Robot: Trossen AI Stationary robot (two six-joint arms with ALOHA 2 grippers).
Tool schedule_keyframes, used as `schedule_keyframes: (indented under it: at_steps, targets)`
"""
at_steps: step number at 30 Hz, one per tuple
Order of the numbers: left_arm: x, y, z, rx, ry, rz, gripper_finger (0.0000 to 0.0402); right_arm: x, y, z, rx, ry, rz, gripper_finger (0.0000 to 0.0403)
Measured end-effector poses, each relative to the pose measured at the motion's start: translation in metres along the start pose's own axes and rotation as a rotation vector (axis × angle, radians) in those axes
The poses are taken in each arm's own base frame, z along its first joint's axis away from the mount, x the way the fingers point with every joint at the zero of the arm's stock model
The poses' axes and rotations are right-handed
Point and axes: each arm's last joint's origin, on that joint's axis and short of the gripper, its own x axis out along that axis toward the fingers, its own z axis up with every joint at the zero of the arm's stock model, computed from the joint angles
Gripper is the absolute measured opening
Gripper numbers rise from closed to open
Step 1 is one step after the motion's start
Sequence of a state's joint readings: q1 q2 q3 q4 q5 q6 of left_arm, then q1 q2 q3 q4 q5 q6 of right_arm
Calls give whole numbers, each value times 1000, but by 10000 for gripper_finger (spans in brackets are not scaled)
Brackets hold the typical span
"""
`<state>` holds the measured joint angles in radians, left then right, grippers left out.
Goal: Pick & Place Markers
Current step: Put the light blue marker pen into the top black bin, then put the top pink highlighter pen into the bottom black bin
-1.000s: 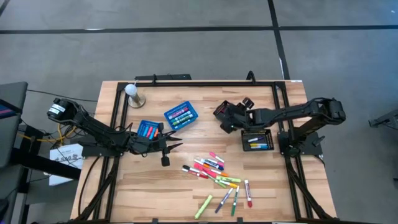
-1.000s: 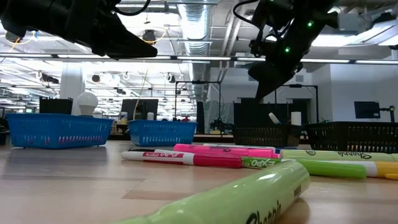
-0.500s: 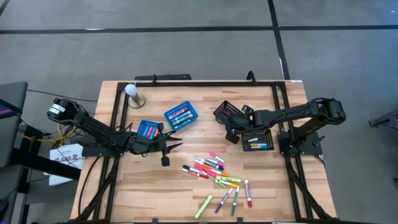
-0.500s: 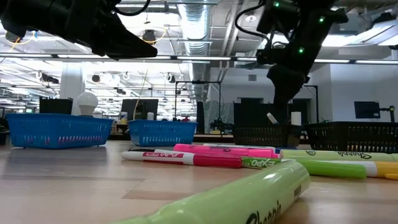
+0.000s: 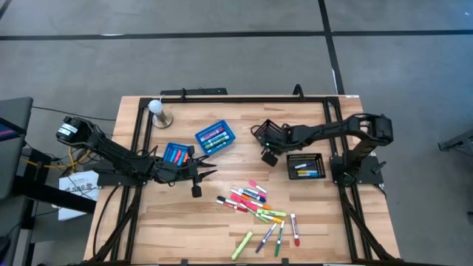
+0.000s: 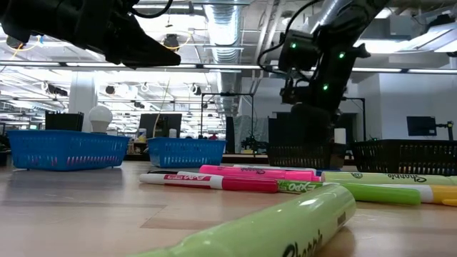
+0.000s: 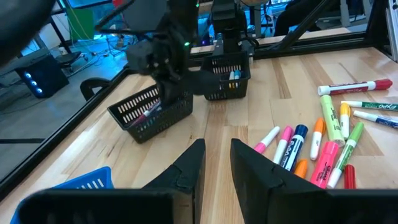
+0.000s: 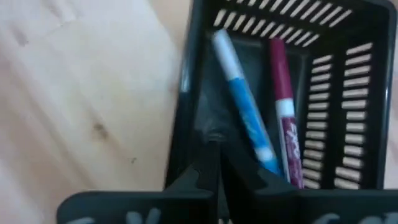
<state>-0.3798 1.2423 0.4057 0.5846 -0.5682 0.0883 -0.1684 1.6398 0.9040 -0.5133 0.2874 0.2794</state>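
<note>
Overall, we see the wooden table (image 5: 162, 229) bare towards its near left corner, with the loose markers (image 5: 260, 210) scattered right of centre near the front and more markers inside the blue baskets (image 5: 215, 137) and black mesh baskets (image 5: 306, 166). We note the right gripper (image 8: 214, 163), fingers pressed together on the rim of the tilted black basket (image 8: 283, 74), has moved down since a second ago, when it stood spread. The left gripper (image 7: 216, 163), slightly parted and empty, is unchanged beside the blue baskets.
</note>
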Motion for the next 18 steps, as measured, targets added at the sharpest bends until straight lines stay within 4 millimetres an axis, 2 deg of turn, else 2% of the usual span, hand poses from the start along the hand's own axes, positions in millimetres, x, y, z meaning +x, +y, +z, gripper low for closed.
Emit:
schedule_keyframes:
  at_steps: [4,8,14,18]
  targets:
    - [0,0,-2,-3,5,0,72,0,-5,4,20,-6,-5,5]
    - [-1,0,-5,-11,12,-1,72,-15,-2,6,37,-56,21,2]
    - [-1,0,-5,-20,13,-1,72,-42,16,5,-10,-167,113,1]
    - [-1,0,-5,-64,13,-1,72,-55,34,11,-92,-314,180,3]
